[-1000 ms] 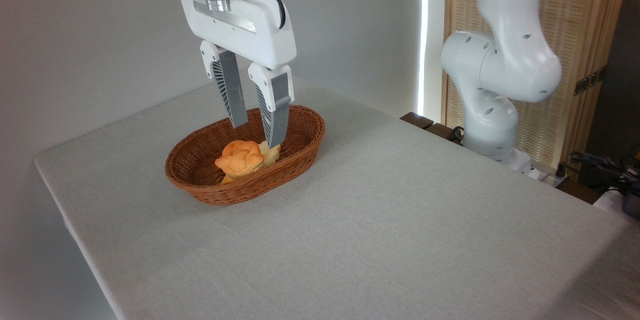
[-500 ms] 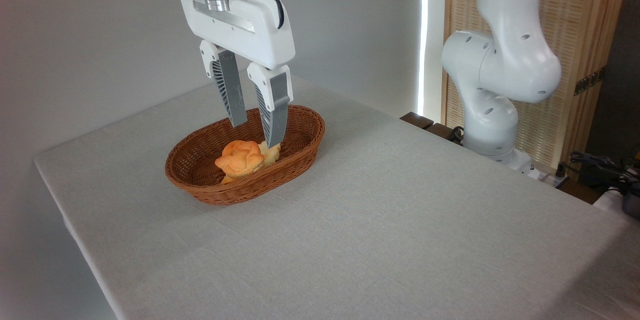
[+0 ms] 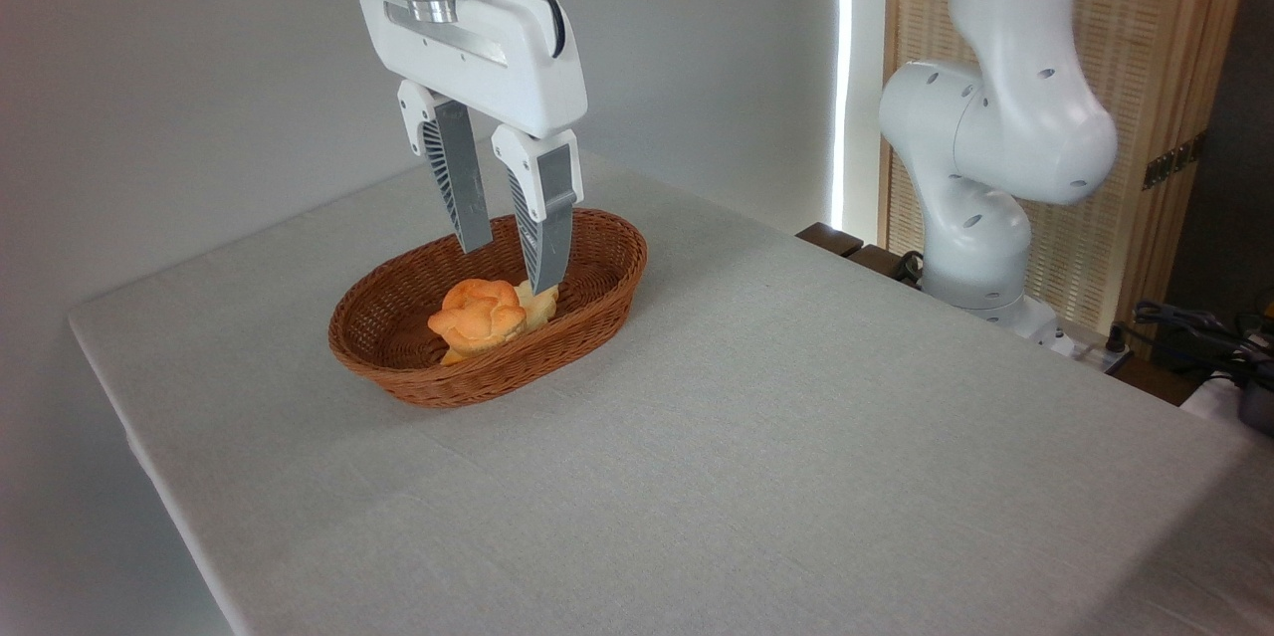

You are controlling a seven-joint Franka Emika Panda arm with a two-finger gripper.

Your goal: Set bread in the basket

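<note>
A white robot arm [image 3: 1005,128] stands right of an oval wicker basket [image 3: 597,293] on a cloth-covered table [image 3: 796,437]. Above the basket, the gripper [image 3: 513,263] hangs parted and empty; the bread [image 3: 478,316] lies inside, beneath it. No writing is legible.

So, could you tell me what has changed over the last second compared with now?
Very little: the gripper has stayed still above the basket, its fingers open and holding nothing. The bread lies in the basket exactly as before, with a paler piece behind it.
</note>
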